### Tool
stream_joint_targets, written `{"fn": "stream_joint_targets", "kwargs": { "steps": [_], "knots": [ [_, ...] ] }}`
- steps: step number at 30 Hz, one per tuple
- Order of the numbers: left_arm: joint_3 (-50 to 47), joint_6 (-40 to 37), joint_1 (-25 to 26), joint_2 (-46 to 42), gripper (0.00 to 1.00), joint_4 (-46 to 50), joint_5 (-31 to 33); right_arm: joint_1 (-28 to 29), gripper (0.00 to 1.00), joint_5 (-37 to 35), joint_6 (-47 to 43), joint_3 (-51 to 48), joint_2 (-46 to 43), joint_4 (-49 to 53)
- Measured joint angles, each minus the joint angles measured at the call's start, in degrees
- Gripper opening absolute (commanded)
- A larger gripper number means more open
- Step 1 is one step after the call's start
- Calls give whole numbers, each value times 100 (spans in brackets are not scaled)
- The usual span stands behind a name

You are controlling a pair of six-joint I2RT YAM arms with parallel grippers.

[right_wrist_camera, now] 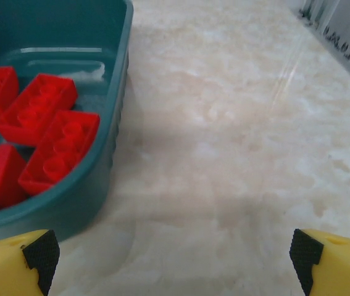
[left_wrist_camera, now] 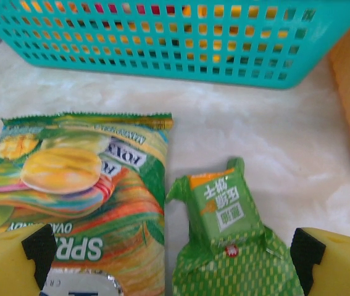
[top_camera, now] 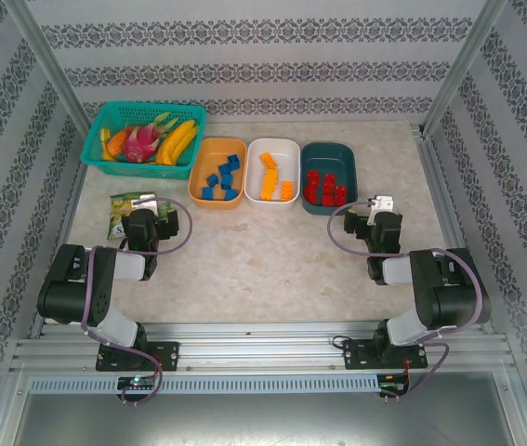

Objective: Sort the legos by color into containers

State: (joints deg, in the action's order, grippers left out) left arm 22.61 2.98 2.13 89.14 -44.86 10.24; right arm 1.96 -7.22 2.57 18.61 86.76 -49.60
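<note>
Three trays sit in a row at the back. The orange tray point(top_camera: 198, 191) holds several blue legos point(top_camera: 219, 178). Orange legos point(top_camera: 272, 177) lie in the white tray point(top_camera: 291, 149). The dark teal tray point(top_camera: 349, 158) point(right_wrist_camera: 110, 117) holds several red legos point(top_camera: 322, 187) point(right_wrist_camera: 57, 148). My left gripper point(top_camera: 149, 217) point(left_wrist_camera: 171, 259) is open over the snack packets, nothing between its fingers. My right gripper point(top_camera: 376, 216) point(right_wrist_camera: 175, 256) is open over bare table, just right of the teal tray's near corner.
A teal lattice basket point(top_camera: 105, 116) point(left_wrist_camera: 162, 43) of toy fruit stands at the back left. A green fruit-candy packet point(left_wrist_camera: 82, 185) point(top_camera: 128, 206) and a smaller green snack packet point(left_wrist_camera: 230, 240) lie under my left gripper. A metal frame edges the table.
</note>
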Motion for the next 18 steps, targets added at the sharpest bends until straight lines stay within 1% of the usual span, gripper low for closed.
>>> {"fn": "stream_joint_targets", "kwargs": {
  "steps": [5,14,18],
  "knots": [
    [0,0,0,0,100,-155,-17,94,98,-44,-50,164,0,-170],
    [0,0,0,0,100,-227,-17,90,98,-42,-107,168,0,-168],
    [0,0,0,0,100,-234,-17,2,98,76,-105,221,-2,-149]
  ]
}}
